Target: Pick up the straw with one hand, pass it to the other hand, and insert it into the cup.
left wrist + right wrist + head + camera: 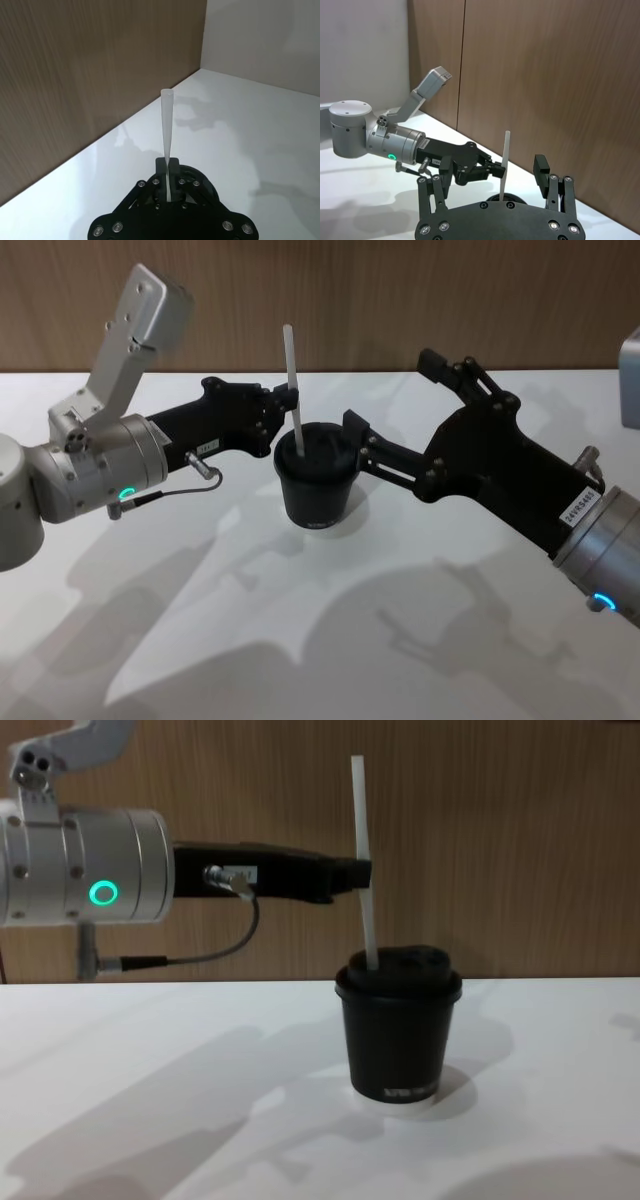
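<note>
A white table (pixel 200 640) fronts a wood-panelled wall (pixel 520 840) and carries every object described here. The left arm (pixel 90 470), a silver cylinder with a glowing green ring (pixel 102 893) and a thin dark cable (pixel 200 958), reaches in from the left; its long black left gripper (pixel 292 395) is clamped on the straw (pixel 294 390), with the fingers pinched on the shaft a little above the cup's lid, as the chest view shows from the side. The right arm enters from the right, and its blocky black right gripper (pixel 390 405) hangs just beside the cup with its jaws spread apart: one finger (pixel 358 430) lies close to the lid's right edge, whether touching cannot be told, and the other finger (pixel 440 365) is raised behind and away from it, holding nothing. The cup (pixel 400 1030), black with a domed black lid (pixel 400 970) and a white base rim, stands upright near the middle of the table between the two grippers. The straw, thin, white and nearly vertical with a slight lean, has its lower end on the left part of the lid, apparently entering it, while most of its length rises above the cup and above the left gripper's fingers.
</note>
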